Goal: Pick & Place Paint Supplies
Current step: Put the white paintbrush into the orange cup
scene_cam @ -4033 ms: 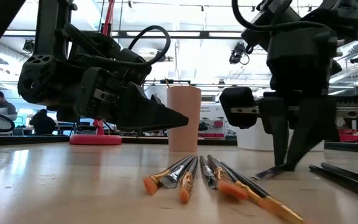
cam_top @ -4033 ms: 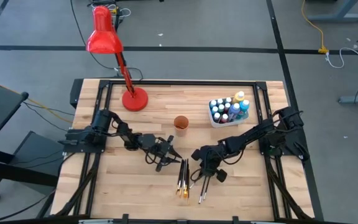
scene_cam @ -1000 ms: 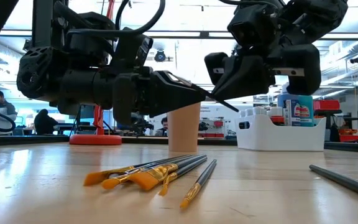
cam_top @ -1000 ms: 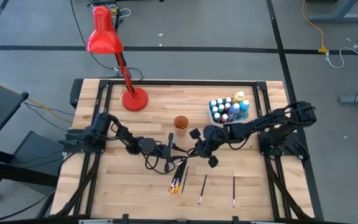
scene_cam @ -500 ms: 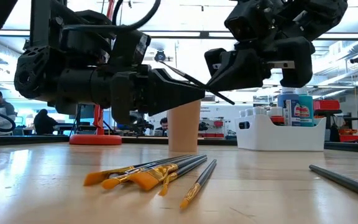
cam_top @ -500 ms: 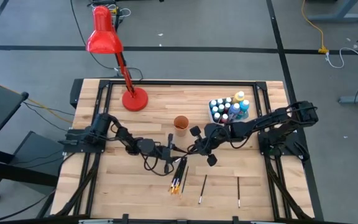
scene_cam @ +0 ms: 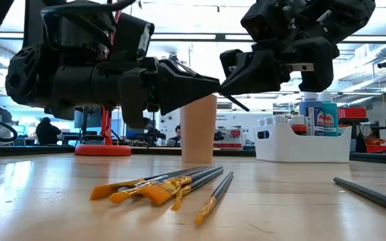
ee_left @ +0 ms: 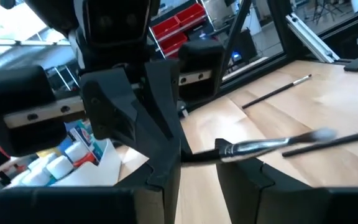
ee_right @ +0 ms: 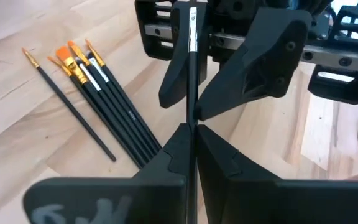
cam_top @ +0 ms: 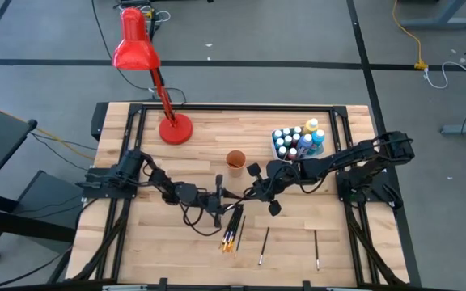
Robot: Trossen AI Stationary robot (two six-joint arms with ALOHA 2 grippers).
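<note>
Wooden table (cam_top: 192, 145) below, I see my right gripper (cam_top: 253, 194) clamping a paintbrush (ee_right: 192, 37), its handle running between the left gripper (cam_top: 221, 196) and its part-open jaws.

A wooden table (cam_top: 184, 259) carries a red lamp (cam_top: 175, 128) upper left, an orange cup (cam_top: 235, 159) centre, a tub (cam_top: 280, 157) upper right, and brushes (cam_top: 233, 229) lower centre.

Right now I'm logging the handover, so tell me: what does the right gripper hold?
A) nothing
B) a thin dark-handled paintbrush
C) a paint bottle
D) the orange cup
B: in the right wrist view the right gripper is shut on a thin paintbrush, which reaches into the left gripper.
</note>
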